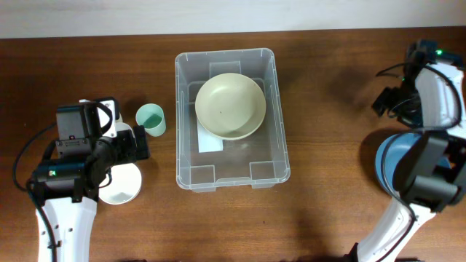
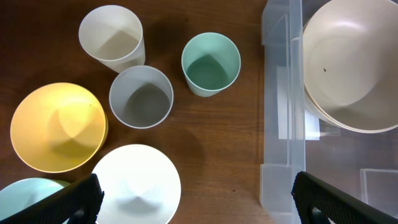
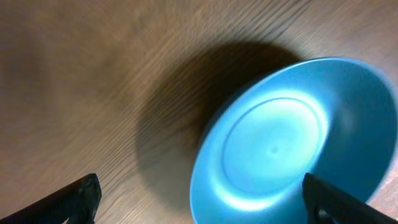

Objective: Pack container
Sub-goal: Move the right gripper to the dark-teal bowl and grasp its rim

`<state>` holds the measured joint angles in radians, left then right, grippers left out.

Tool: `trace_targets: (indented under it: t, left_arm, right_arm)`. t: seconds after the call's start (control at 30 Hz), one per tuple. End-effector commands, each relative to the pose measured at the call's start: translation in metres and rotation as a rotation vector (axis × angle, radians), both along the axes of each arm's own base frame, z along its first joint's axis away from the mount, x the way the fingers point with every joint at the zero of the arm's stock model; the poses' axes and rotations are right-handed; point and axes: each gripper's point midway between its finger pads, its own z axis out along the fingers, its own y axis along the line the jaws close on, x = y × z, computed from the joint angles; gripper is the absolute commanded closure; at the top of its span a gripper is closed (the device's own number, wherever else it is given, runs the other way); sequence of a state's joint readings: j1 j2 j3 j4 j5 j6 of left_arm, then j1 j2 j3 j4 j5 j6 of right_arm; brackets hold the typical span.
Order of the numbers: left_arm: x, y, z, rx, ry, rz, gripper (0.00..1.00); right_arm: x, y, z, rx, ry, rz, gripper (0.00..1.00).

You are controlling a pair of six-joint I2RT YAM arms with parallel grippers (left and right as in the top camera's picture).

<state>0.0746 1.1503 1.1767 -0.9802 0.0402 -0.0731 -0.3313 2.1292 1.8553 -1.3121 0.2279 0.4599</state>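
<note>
Left fingers [image 2: 71,204] spread wide, empty, poised over white bowl [image 2: 137,183]; green cup [image 2: 211,64] waits just beside the container [image 1: 177,124]. Container sits in the middle of the counter [image 1: 328,87], within reach of both arms. Cream bowl [image 1: 229,105] is inside at the far end, which probably leaves room for more. Right fingers [image 3: 68,202] apart, empty, above blue bowl [image 3: 286,143], likely its pick.

container [image 1: 279,138]: clear and colourless, as I see it from here
label [image 1: 210,143]: white
cream bowl [image 1: 229,105]: pale cream, one dark speck
mint cup [image 2: 211,64]: soft mint green
grey cup [image 2: 141,96]: light grey
off-white cup [image 2: 112,37]: off-white
yellow bowl [image 2: 57,126]: warm yellow
white bowl [image 2: 137,183]: plain white
blue bowl [image 3: 292,137]: bright blue on my right feed
table [image 1: 328,145]: dark brown, wood grain
</note>
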Motion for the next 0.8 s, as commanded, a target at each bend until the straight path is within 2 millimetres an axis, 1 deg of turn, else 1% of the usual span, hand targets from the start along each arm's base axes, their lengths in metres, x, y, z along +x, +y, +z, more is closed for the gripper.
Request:
trace_targets:
  t: [0.0,0.07,0.13,0.2,0.3,0.47,0.6,0.77]
  left_arm:
    - [0.003,0.003,0.009,0.004,-0.025,0.016,0.01]
    - [0.003,0.003,0.009,0.004,-0.025,0.016,0.01]
    - [0.003,0.003,0.009,0.004,-0.025,0.016,0.01]
    - [0.003,0.003,0.009,0.004,-0.025,0.016,0.01]
    - [0.003,0.003,0.009,0.004,-0.025,0.016,0.01]
    - [0.003,0.003,0.009,0.004,-0.025,0.016,0.0]
    - [0.003,0.003,0.009,0.004,-0.025,0.016,0.01]
    - [0.003,0.003,0.009,0.004,-0.025,0.016,0.01]
  right_arm:
    - [-0.004,0.005,-0.031,0.034,0.076,-0.022,0.01]
    - [-0.006,0.006,-0.043,0.045,0.103,-0.025,0.01]
    - [-0.006,0.006,-0.051,0.05,0.117,-0.025,0.0]
    - [-0.007,0.006,-0.057,0.053,0.131,-0.025,0.03]
    - [-0.009,0.005,-0.065,0.056,0.146,-0.026,0.07]
    - [-0.013,0.007,-0.072,0.057,0.161,-0.049,0.08]
    - [-0.02,0.007,-0.077,0.063,0.179,-0.057,0.14]
    - [-0.031,0.006,-0.088,0.067,0.199,-0.095,0.14]
